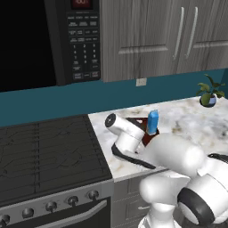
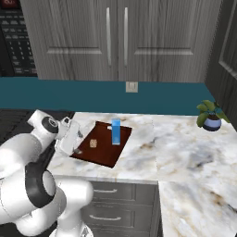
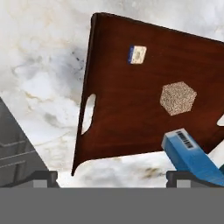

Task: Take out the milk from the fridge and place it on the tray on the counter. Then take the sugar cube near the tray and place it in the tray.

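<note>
A: Milk (image 2: 115,131) stands upright on the tray (image 2: 102,148), toward its far edge, blue carton with the gabled top up. From the left base view it shows at about 1 o'clock from the white wrist, carton (image 1: 152,122) just past the arm.

B: And the sugar cube?

A: Sugar cube (image 2: 93,143) lies on the tray too, at roughly 8 o'clock from the carton, near it but apart. In the hand view it is the speckled tan shape (image 3: 177,98) on the dark board, with the carton (image 3: 192,155) at about 5 o'clock from it (the carton's barcode faces the camera there).

B: Where is the tray itself?

A: Flat on the marbled tabletop (image 2: 185,148), near the tabletop's front edge, beside the black stove (image 1: 44,151). Its pale slot sits at 9 o'clock in the hand view (image 3: 89,113).

B: State of the pincer?

A: Pincer (image 3: 111,177) hovers at the tray's left edge; its two dark tips sit far apart at the bottom of the hand view, spread wide, with nothing between them.

B: Anything else?

A: A small potted plant (image 2: 211,118) stands well apart, at 3 o'clock on the tabletop.
</note>
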